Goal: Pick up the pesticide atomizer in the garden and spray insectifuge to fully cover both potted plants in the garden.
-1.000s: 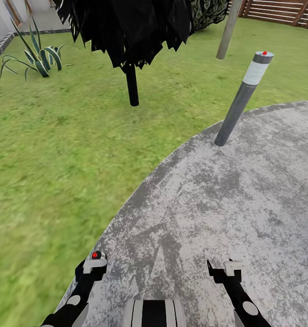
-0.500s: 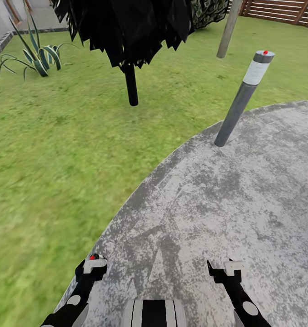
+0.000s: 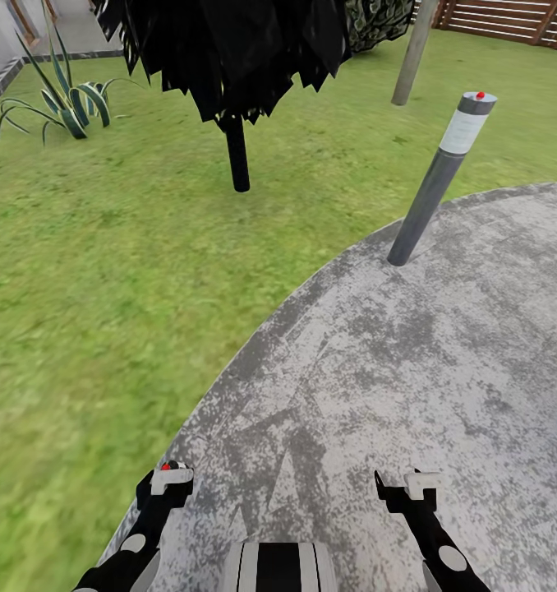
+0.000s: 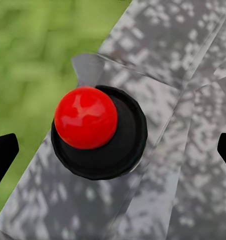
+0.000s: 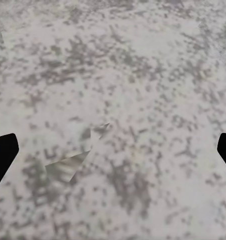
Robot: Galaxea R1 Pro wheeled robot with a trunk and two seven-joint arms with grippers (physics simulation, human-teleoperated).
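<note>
My left gripper hangs open low over the patio's left edge. Straight under it, between the spread fingers in the left wrist view, sits a round black cap with a red ball on top; I cannot tell what it belongs to. My right gripper is open over bare stone with nothing between its fingers. The dark-green atomizer bottle is out of view. A spiky aloe-like plant with pale-edged leaves grows at the lawn's far left; no pot shows, so I cannot tell if it is a potted plant.
A tall grey lamp post with a white band stands at the patio's far rim. A black drooping canopy on a black pole stands on the lawn ahead. A thin trunk, a dark bush and the slat fence lie beyond.
The head view shifted slightly a second ago, then held still. Both arms stay where they were and both grippers remain open.
</note>
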